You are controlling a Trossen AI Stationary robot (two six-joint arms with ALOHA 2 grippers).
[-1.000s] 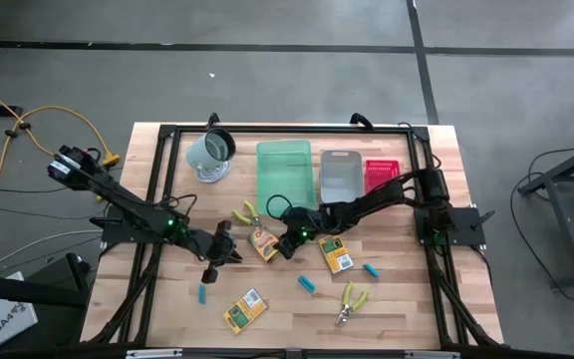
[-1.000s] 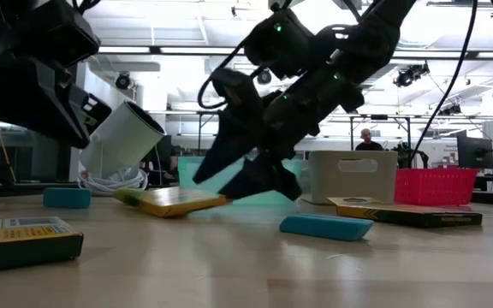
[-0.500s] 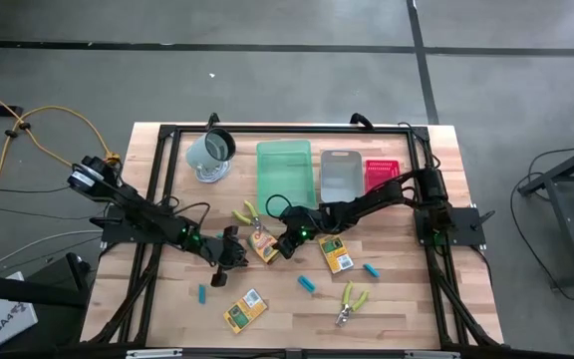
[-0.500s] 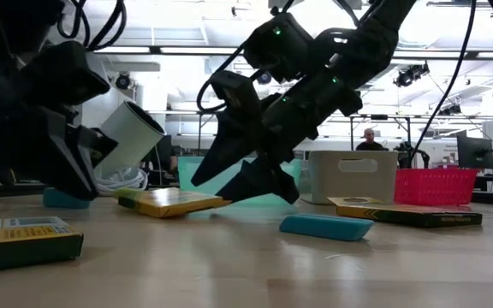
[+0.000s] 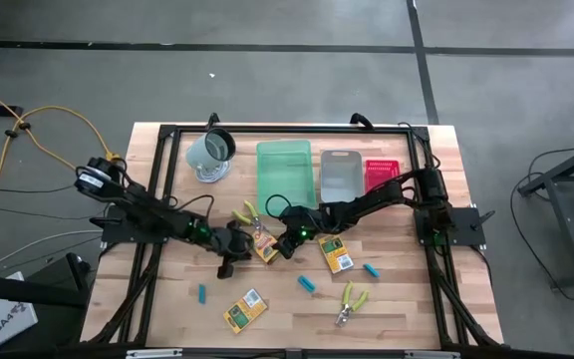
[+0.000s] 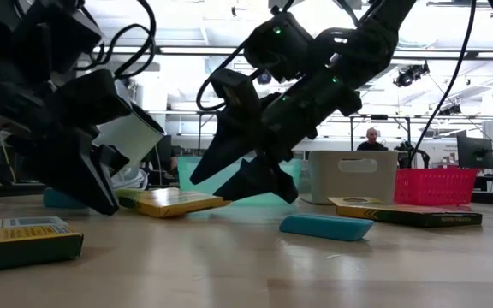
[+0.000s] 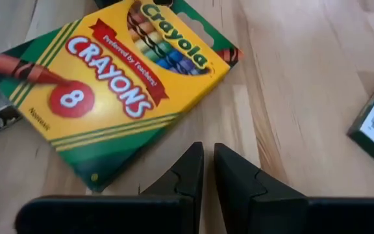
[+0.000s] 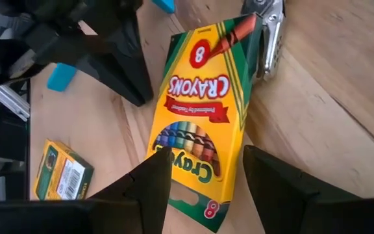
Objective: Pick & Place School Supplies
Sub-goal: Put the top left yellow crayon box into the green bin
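The left gripper (image 5: 229,261) sits low over the middle of the table (image 5: 407,309), just beside the central crayon box (image 5: 263,242); its fingers (image 7: 180,185) are nearly together, with only a thin gap between them, and hold nothing. The right gripper (image 5: 285,247) is at the opposite side of the same box, its fingers (image 8: 149,177) partly open with the box's end between them; no contact with the box can be confirmed. This box lies flat, printed face up, near the table's centre, with one plier-like tool (image 5: 247,212) touching or just beside its far end. A second crayon box (image 5: 335,254) lies toward the right edge of the table, and a third (image 5: 245,310) lies near the front edge. The second plier-like tool (image 5: 350,302) is near the front edge, toward the right. Three cyan-blue pieces lie apart: one (image 5: 201,294) toward the front left, one (image 5: 307,283) near the middle front, one (image 5: 371,269) toward the right. Along the back edge stand a mug (image 5: 210,150), a green tray (image 5: 287,172), a grey tray (image 5: 341,174) and a red tray (image 5: 382,172).
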